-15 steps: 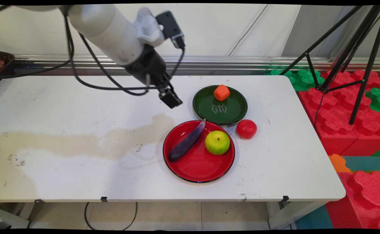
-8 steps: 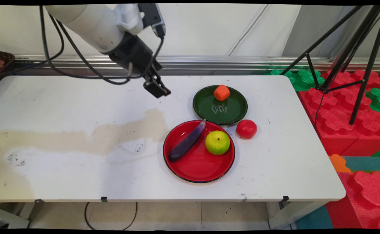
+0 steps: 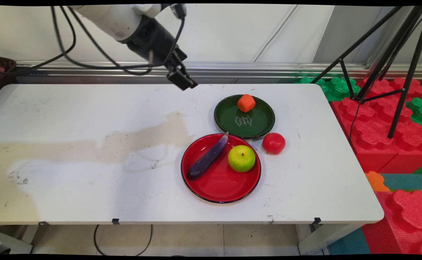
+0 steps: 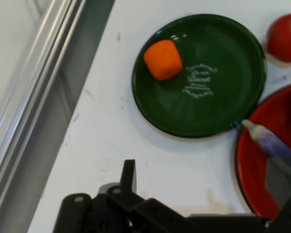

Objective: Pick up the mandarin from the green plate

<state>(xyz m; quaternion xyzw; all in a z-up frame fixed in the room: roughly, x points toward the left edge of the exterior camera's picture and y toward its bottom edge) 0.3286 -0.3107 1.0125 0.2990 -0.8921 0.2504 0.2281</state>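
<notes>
The gripper [image 3: 182, 79] hangs in the air above the table's [image 3: 88, 108] far edge, about midway along it, holding nothing. In the hand view its fingers [image 4: 129, 174] stand wide apart with bare table between them. Nearest to it is a dark green plate [image 3: 258, 124], toward the far right of the table, with an orange block [image 3: 246, 103] on its far side. A red tomato [image 3: 273, 143] lies on the table just beside that plate's near right rim. A red plate [image 3: 218, 184] nearer the front edge carries a purple eggplant [image 3: 207, 159] and a green apple [image 3: 241, 158]. The arm's brownish shadow [image 3: 88, 151] runs across the table's left half.
</notes>
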